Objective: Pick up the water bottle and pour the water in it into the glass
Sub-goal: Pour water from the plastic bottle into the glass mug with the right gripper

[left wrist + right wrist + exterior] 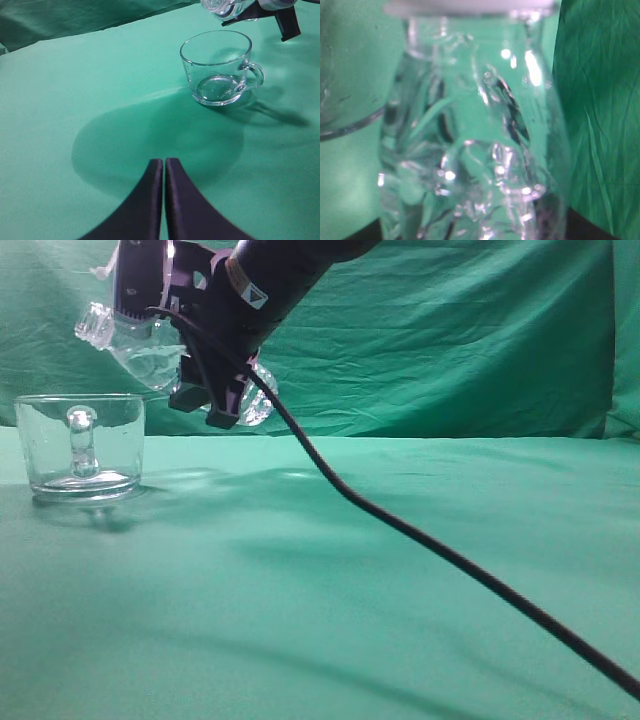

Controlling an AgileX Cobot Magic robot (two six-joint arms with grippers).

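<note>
The glass point(80, 445) is a clear mug with a handle, standing upright at the left of the green table; it also shows in the left wrist view point(217, 67). My right gripper point(195, 350) is shut on the water bottle point(150, 350) and holds it tipped, neck point(97, 324) pointing left, just above the glass's rim. The bottle fills the right wrist view point(475, 140), and part of its body shows at the top of the left wrist view point(222, 7). No stream of water is visible. My left gripper point(164, 162) is shut and empty, above the cloth, well short of the glass.
A black cable point(450, 555) runs from the right arm down across the table to the lower right corner. A green cloth point(330, 580) covers the table and a green backdrop point(450, 330) hangs behind it.
</note>
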